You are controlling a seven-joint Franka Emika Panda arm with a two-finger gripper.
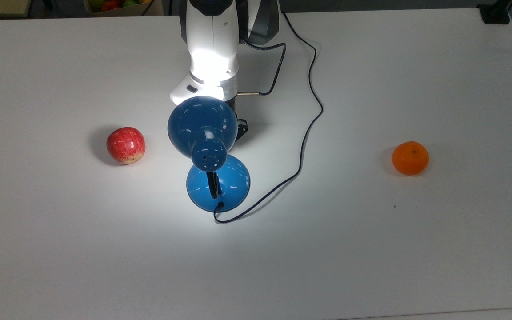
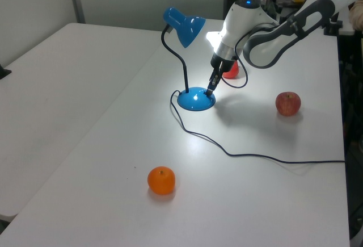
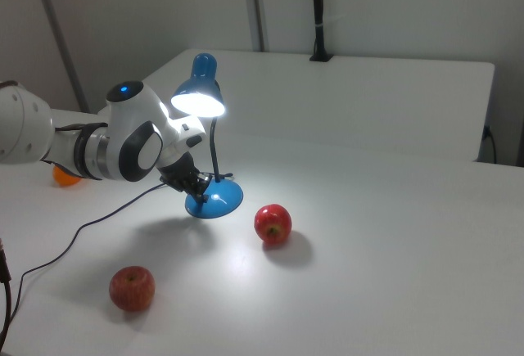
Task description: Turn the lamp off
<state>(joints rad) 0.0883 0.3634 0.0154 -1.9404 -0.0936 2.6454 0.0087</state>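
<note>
The blue lamp is lit and throws a bright pool on the white table. Its cone shade (image 1: pixel 202 126) hangs over the round base (image 1: pixel 218 182) in the top view, with the black gooseneck (image 2: pixel 180 59) between them. My gripper (image 2: pixel 210 91) is shut with nothing in it, and its tip hovers at the edge of the lamp base (image 2: pixel 196 99), on the left view's right side. In the right view the gripper (image 3: pixel 201 182) sits low beside the base (image 3: pixel 214 200), under the glowing shade (image 3: pixel 199 94). The shade hides most of the gripper in the top view.
A thin black cord (image 1: pixel 309 120) loops from the base across the table toward the arm. A red apple (image 1: pixel 125 145) lies at the top view's left and an orange (image 1: pixel 410 158) at its right. Another red apple (image 2: pixel 231 70) sits behind the gripper.
</note>
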